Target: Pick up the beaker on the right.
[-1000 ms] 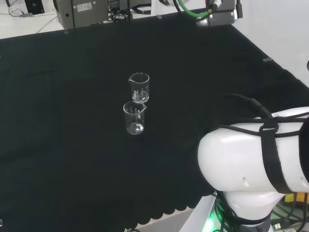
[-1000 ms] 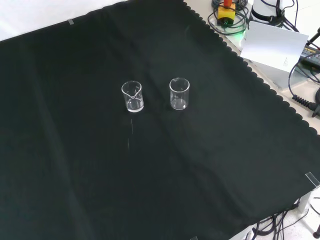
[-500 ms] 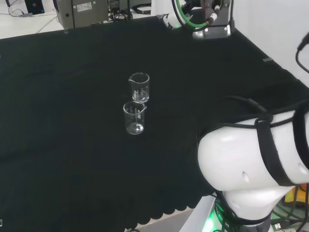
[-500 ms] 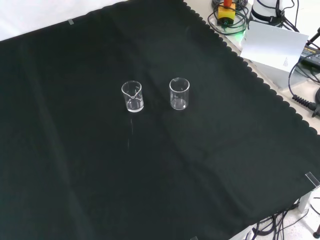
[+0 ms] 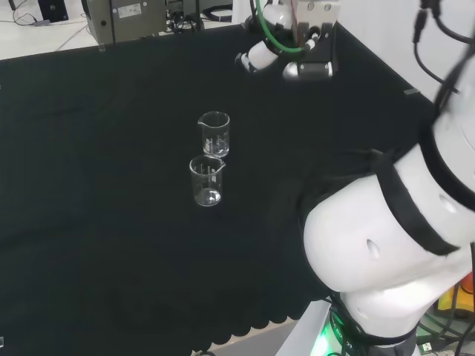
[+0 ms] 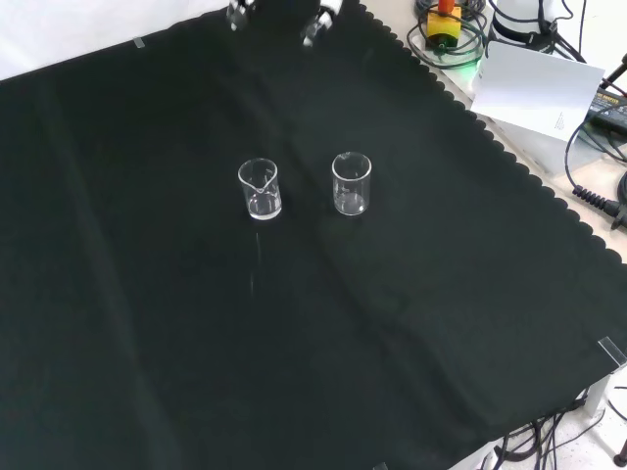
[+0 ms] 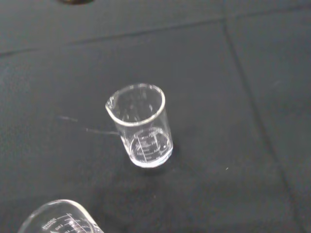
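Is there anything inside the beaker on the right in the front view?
The right beaker looks empty: its clear base and the black cloth show through it. The wrist view of a beaker also shows no contents. A thin film of clear liquid could not be ruled out.

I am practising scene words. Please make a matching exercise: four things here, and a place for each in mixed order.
1. hand
2. left beaker, front view
3. right beaker, front view
4. arm link

a. nearer beaker, head view
b. big white shape, head view's right
c. front view's top, holding nothing
d. farther beaker, head view

Pairs: 1-c, 2-d, 3-a, 4-b
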{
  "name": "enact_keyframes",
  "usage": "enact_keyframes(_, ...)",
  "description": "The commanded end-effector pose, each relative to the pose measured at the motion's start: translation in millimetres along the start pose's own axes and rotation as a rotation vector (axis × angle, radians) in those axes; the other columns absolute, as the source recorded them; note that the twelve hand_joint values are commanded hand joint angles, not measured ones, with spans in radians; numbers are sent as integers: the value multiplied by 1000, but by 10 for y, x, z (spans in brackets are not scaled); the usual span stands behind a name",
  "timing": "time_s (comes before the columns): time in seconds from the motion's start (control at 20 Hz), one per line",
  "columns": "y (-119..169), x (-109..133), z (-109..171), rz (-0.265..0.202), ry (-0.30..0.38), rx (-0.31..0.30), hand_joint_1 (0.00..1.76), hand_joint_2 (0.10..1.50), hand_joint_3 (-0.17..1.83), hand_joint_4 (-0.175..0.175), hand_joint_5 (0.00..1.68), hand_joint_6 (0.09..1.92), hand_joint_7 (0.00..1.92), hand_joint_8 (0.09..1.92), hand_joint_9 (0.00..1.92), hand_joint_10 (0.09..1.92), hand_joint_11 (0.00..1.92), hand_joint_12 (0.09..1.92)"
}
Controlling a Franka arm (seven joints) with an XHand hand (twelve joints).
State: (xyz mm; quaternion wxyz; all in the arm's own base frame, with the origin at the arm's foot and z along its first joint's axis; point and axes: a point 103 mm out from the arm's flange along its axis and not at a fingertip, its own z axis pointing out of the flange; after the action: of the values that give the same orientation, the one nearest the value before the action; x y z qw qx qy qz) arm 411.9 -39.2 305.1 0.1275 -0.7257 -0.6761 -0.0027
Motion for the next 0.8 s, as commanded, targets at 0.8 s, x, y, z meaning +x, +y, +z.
enact_keyframes(0.8, 1137, -344, 1299, -126, 225, 31, 858, 609, 626, -42, 365, 87, 125, 687, 239, 702, 0, 1382)
